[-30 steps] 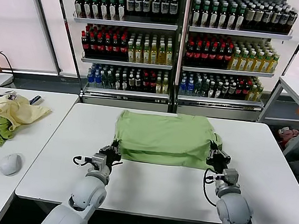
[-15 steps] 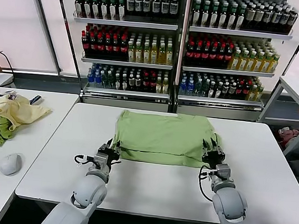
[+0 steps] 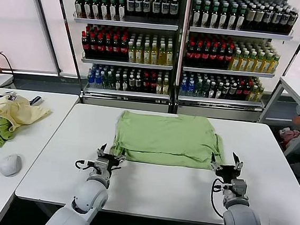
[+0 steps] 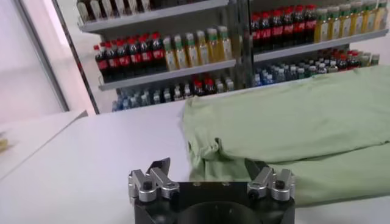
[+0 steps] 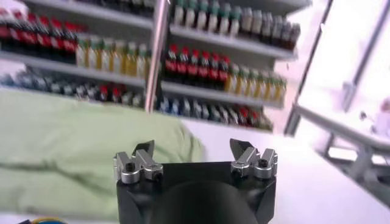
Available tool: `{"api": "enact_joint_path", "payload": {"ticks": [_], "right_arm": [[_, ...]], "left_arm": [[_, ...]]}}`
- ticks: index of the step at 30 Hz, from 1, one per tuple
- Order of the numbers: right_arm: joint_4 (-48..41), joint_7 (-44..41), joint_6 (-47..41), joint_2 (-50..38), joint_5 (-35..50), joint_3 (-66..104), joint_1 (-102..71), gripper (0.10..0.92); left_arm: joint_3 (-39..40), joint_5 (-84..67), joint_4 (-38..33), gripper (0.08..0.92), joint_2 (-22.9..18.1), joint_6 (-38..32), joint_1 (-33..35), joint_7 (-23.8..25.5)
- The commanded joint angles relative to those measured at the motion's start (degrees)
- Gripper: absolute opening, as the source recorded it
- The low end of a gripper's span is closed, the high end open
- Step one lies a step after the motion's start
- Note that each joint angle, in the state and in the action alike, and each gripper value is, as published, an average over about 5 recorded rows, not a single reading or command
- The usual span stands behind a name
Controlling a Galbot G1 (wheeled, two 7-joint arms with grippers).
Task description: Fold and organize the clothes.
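Both arms have drawn back from the shirt [image 3: 166,139], which lies folded once on the white worktop [image 3: 148,187], left end effector [image 3: 108,155] and right end effector [image 3: 227,160] spread and empty, further folds seemingly left.

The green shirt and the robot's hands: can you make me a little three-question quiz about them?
1. True or false: the left tool grips the green shirt.
2. The right tool is: A) open, beside the shirt's near corner; B) shut on a bottle; C) up at the shelves.
3. What does the shirt lie on?

Key: 1 false, its fingers are spread and hold nothing. 2 A. 3 the white table.
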Motion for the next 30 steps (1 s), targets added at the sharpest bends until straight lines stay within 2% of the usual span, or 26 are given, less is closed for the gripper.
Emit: {"api": "enact_joint_path", "payload": {"ticks": [1, 21, 26, 30], "right_arm": [[-4.09, 0.91, -4.91, 0.45, 3.23, -0.02, 0.36, 0.710], [-5.49, -2.78, -1.09, 0.15, 3.64, -1.73, 0.44, 0.172], [-0.99, -3.24, -0.58, -0.06, 3.64, -0.81, -3.42, 0.144], [5.92, -3.64, -0.19, -0.57, 3.44, 1.08, -10.31, 0.144]], "left_arm": [[0.43, -2.17, 2.58, 0.793, -1.00, 2.88, -1.16, -1.98], [-0.02, -3.70, 2.49, 0.229, -1.39, 3.08, -0.06, -2.16], [-0.69, -3.44, -2.12, 0.125, -0.97, 2.88, 3.23, -2.02], [-1.46, -3.23, -8.03, 0.120, 0.18, 2.36, 7.77, -1.64]]}}
